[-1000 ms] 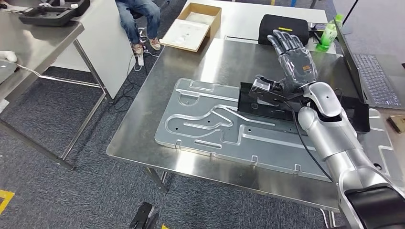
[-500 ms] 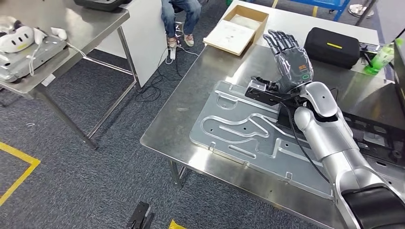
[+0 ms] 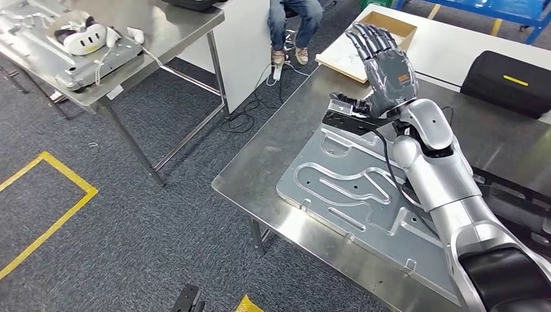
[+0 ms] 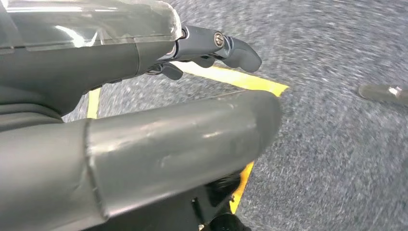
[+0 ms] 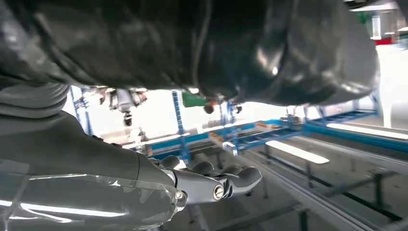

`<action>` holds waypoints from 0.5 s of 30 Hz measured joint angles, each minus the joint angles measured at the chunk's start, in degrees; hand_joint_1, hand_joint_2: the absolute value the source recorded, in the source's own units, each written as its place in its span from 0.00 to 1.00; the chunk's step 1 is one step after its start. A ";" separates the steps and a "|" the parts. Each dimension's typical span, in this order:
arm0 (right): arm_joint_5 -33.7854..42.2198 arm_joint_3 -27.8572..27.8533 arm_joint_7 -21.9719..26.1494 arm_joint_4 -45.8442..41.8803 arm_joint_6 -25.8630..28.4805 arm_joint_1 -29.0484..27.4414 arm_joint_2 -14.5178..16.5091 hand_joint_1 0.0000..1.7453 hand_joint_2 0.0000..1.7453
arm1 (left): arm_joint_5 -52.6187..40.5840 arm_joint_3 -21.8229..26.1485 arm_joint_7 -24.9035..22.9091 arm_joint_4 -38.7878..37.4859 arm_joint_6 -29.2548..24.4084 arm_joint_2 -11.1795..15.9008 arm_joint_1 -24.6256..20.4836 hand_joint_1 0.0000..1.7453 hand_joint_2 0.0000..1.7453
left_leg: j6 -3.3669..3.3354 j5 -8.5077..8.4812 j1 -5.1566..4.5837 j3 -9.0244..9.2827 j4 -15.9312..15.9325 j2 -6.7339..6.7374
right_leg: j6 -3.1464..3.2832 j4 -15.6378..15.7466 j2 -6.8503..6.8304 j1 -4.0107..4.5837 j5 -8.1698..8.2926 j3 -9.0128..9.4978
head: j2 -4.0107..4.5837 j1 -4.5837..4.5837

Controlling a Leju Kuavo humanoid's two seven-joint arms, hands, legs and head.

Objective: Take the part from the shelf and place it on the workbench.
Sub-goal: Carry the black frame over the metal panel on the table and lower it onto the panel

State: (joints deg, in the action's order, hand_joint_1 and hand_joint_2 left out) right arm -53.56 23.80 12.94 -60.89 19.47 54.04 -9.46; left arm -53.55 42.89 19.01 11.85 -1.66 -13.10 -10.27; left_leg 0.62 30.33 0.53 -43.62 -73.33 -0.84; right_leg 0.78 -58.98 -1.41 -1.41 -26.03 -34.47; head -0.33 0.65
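right hand (image 3: 384,68) raised, fingers spread; empty.

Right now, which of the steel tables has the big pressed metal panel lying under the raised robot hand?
The near steel table on the right; its metal panel lies below the right robot hand. The far-left table carries a white headset.

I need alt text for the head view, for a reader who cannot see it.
The robot's right hand is raised, fingers spread, above a steel workbench holding a large grooved grey metal plate. Beyond it lie an open cardboard box and a black zipped case; a yellow floor line crosses the grey carpet.
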 joint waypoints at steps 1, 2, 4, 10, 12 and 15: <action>0.05 0.07 0.03 -0.01 0.01 0.05 0.42 0.00 0.00 | 0.00 0.09 -0.49 0.00 0.21 0.04 0.09 0.00 0.00 | 0.13 0.00 0.14 -0.67 -1.31 0.32 | 0.03 -0.02 -0.76 0.06 -0.10 0.07 | 0.00 -0.01; 0.08 0.18 0.07 -0.03 0.01 0.10 0.90 0.00 0.00 | 0.00 0.16 -0.95 0.00 0.42 0.09 0.20 0.00 0.00 | 0.18 -1.10 0.22 -0.14 -0.31 0.58 | -0.02 -0.04 -1.49 0.08 -0.21 0.18 | 0.00 -0.01; 0.08 0.36 0.11 -0.08 0.03 0.33 1.77 0.00 0.00 | 0.01 0.24 -1.53 0.00 0.74 0.21 0.32 0.00 0.00 | -0.02 -4.72 0.12 3.65 7.04 2.25 | -0.29 -0.09 -2.89 0.15 -0.56 0.59 | 0.00 -0.02; -0.13 0.73 0.15 -0.20 0.04 1.07 3.13 0.00 0.00 | 0.49 0.79 -2.76 0.00 2.89 0.34 0.34 0.00 0.00 | -1.54 -6.68 -0.92 7.26 14.57 3.22 | -1.57 0.27 -6.31 0.94 -1.20 1.57 | 0.00 0.03; -0.14 0.79 0.15 -0.22 0.05 1.07 3.25 0.00 0.00 | 0.55 0.82 -2.79 0.00 2.97 0.35 0.39 0.00 0.00 | -1.60 -6.69 -0.93 7.26 14.57 3.04 | -1.65 0.33 -6.50 0.97 -1.20 1.63 | 0.00 0.03; -0.19 0.93 0.15 -0.32 0.07 1.06 3.39 0.00 0.00 | 0.59 0.95 -2.87 0.00 3.16 0.38 0.48 0.00 0.00 | -1.97 -6.92 -0.67 7.54 15.02 2.52 | -1.94 0.24 -6.50 0.84 -1.50 1.80 | 0.00 0.04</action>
State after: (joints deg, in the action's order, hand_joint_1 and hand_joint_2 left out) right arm -53.75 24.73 13.09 -61.22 19.54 55.11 -6.06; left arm -52.96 43.83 16.14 11.85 1.50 -12.72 -9.79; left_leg -1.35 23.41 -0.14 -36.08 -58.31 1.68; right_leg -1.15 -58.74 -7.91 -0.57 -27.53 -32.67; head -0.33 0.69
